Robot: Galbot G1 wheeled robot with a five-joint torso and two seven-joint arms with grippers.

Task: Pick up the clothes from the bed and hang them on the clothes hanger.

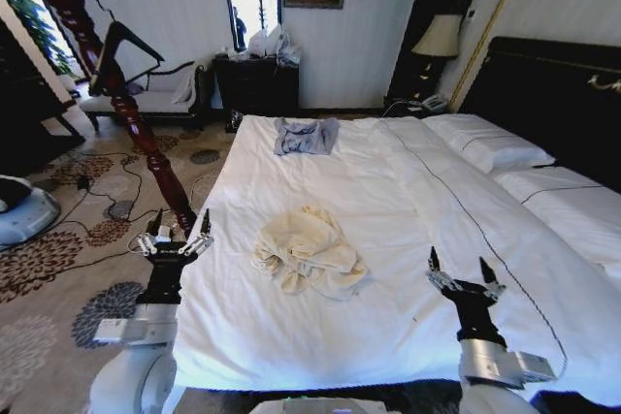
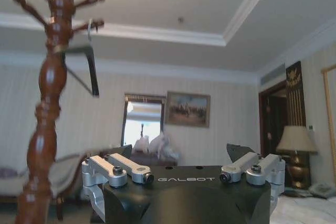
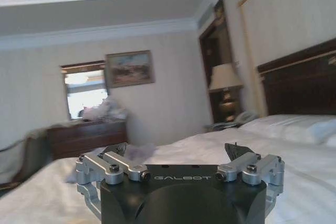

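**Spotter:** Closest to your head camera are both arms, raised at the near long side of the bed (image 1: 388, 336). Your left gripper (image 1: 176, 229) stands off the bed's left edge, above the carpet, fingers spread and holding nothing. Your right gripper (image 1: 464, 273) stands over the sheet on the other side, also spread and empty.

**Operator:** Where is the garment from there?

**Spotter:** The cream shirt (image 1: 309, 251) lies crumpled in a heap on the sheet, between your two grippers and a little further across the bed than either. It touches neither one. Bunched as it is, it has no clear long axis, though the heap runs slightly from the headboard side towards the foot. I judge your left gripper a bit nearer, but it has to cross the bed's edge first.

**Operator:** And the blue thing?

**Spotter:** That blue-grey garment (image 1: 306, 135) lies well beyond the shirt, at the far side of the sheet. Leave it.

**Operator:** The hanger?

**Spotter:** The black clothes hanger (image 2: 84, 69) hangs on a peg of the reddish wooden coat stand (image 2: 50, 103), off the bed's left side, beyond your left gripper. You would carry the shirt that way, so the left arm looks the better one to lift with.
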